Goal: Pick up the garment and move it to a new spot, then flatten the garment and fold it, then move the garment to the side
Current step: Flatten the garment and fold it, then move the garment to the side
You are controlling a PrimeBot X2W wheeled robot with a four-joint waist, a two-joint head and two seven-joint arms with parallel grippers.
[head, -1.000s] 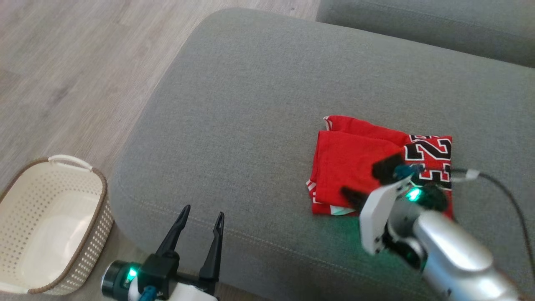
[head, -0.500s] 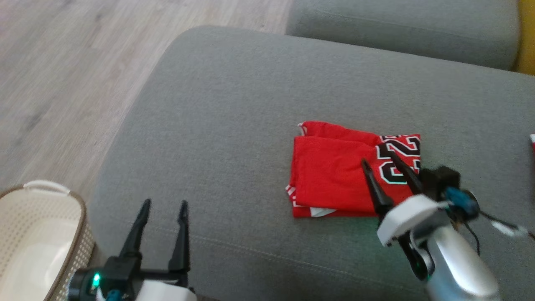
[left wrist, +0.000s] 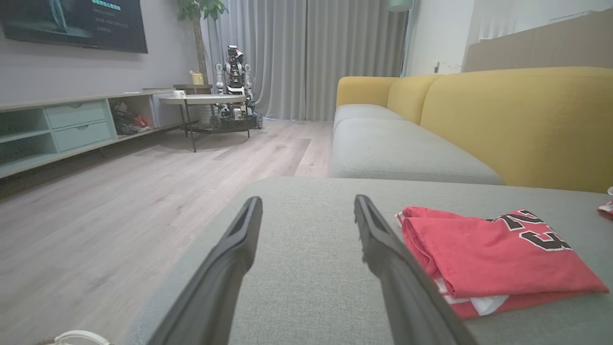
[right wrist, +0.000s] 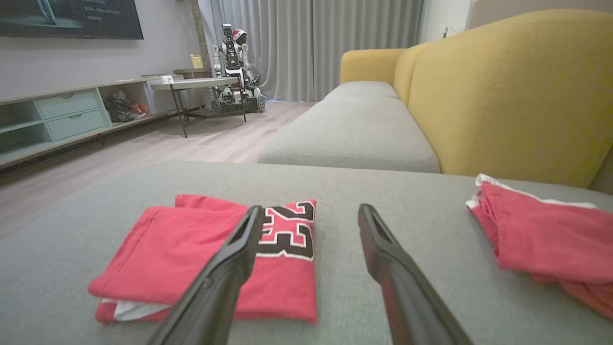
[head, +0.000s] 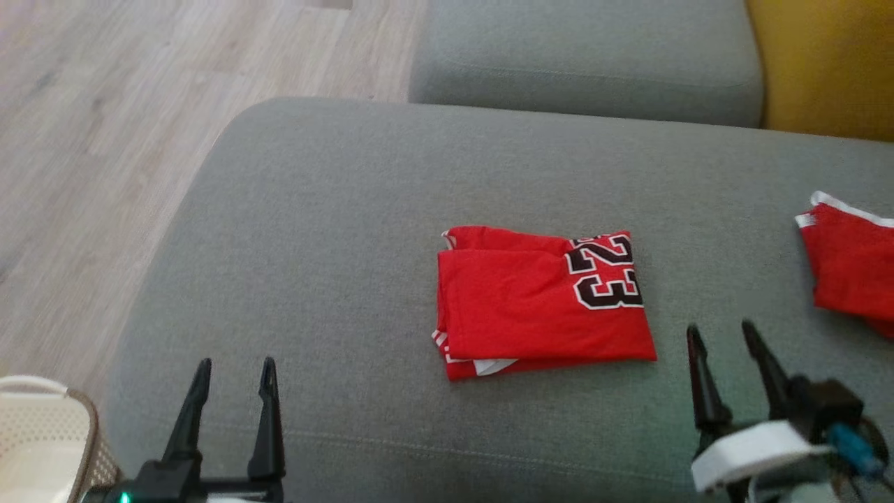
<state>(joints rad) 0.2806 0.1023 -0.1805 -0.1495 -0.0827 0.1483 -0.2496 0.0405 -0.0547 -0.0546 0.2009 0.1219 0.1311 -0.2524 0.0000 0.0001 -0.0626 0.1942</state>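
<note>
Red folded garment (head: 517,307) on grey cushion (head: 335,244), right hand (head: 719,328) now off it, fingers (head: 704,381) apart, empty.

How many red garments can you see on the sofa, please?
2. The folded garment numbered 23 lies centred on the cushion; a second red garment lies to its right, cut off by the frame edge, so more may lie beyond.

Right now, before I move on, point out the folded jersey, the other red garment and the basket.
folded jersey (head: 531,307): head view, plain red middle panel.
other red garment (head: 848,269): head view, red cloth below white trim.
basket (head: 42,433): head view, perforated inner wall.
</note>
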